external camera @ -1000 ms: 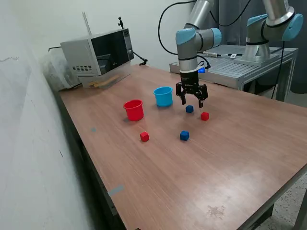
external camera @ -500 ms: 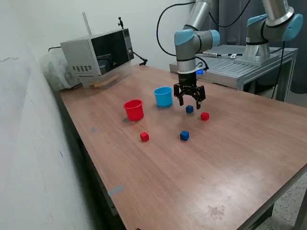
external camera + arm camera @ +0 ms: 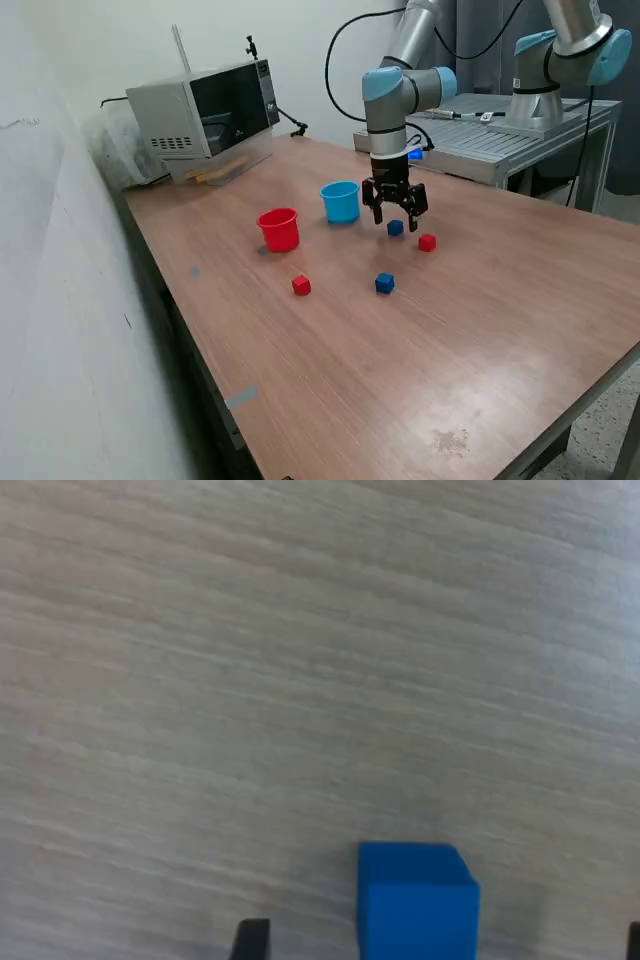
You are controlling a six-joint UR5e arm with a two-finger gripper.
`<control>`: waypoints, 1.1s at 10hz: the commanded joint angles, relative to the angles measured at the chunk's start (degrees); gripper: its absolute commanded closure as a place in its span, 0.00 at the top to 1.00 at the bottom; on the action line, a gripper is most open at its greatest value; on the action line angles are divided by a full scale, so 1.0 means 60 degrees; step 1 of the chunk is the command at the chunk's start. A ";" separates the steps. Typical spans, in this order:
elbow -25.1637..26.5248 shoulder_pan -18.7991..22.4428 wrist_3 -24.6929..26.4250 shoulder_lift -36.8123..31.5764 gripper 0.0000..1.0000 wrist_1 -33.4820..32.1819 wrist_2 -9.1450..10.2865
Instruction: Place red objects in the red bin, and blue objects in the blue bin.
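My gripper (image 3: pixel 396 217) is open and hangs just above a dark blue cube (image 3: pixel 395 228) on the wooden table, its fingers to either side of it. In the wrist view the same cube (image 3: pixel 417 905) lies between the two fingertips (image 3: pixel 252 938), apart from both. A second blue cube (image 3: pixel 385 283) lies nearer the front. One red cube (image 3: pixel 427 242) lies just to the exterior view's right of the gripper, another red cube (image 3: pixel 301 285) in front of the red cup (image 3: pixel 279 229). The light blue cup (image 3: pixel 341 201) stands upright just to the exterior view's left of the gripper.
A microwave (image 3: pixel 205 110) stands at the back on the exterior view's left. A second robot arm (image 3: pixel 560 60) is mounted on a metal bench (image 3: pixel 500 145) behind the table. A wall runs along the exterior view's left. The table's front edge (image 3: pixel 560 420) is lower right.
My gripper has moved a little toward the exterior view's left and now hangs centred over the dark blue cube. It stays open. The cubes and cups have not moved.
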 commanded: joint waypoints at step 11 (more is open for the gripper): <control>-0.0008 -0.0387 0.0000 0.0000 0.00 0.0078 -0.0001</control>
